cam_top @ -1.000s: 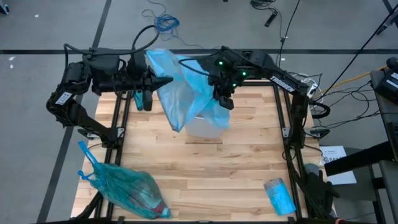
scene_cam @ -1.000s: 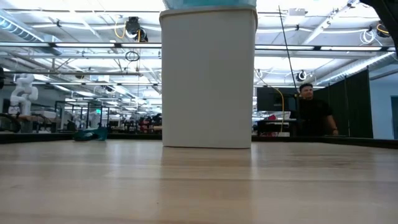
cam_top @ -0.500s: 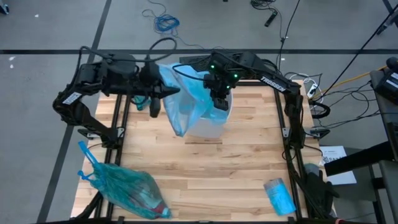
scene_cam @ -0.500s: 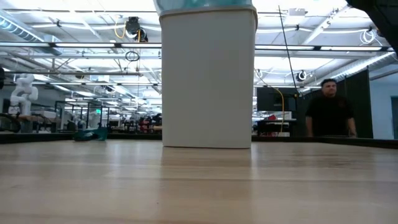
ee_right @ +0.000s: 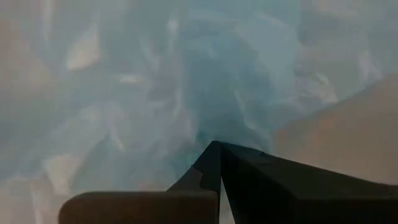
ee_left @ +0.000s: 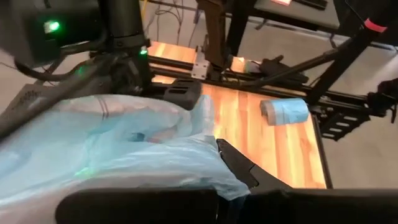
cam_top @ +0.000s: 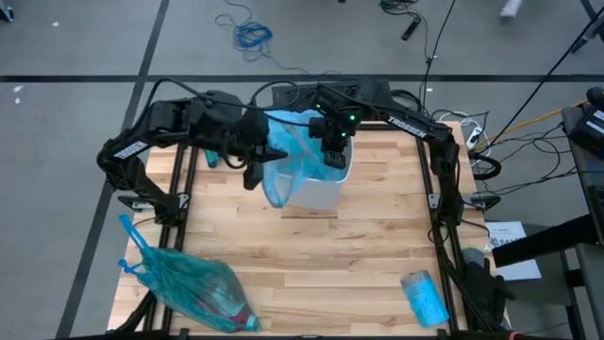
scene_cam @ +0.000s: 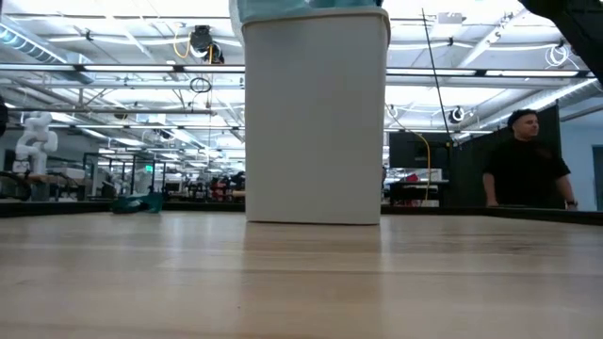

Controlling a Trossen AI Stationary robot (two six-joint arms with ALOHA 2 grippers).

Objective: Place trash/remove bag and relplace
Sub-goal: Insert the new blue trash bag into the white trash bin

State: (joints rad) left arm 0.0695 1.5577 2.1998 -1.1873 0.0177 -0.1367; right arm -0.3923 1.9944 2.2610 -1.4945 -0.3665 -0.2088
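high view: filled tied bag of trash [cam_top: 193,290] lies at the table's [cam_top: 377,236] near left corner. left gripper [cam_top: 267,153], closed, pinches the blue bag [cam_top: 288,161] over the white bin [cam_top: 316,194] at the far edge. right gripper [cam_top: 334,159], closed, grips the bag's other side.

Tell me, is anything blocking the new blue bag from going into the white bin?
Nothing visible does. The blue bag already drapes over the white bin, with the left gripper and the right gripper both shut on it.
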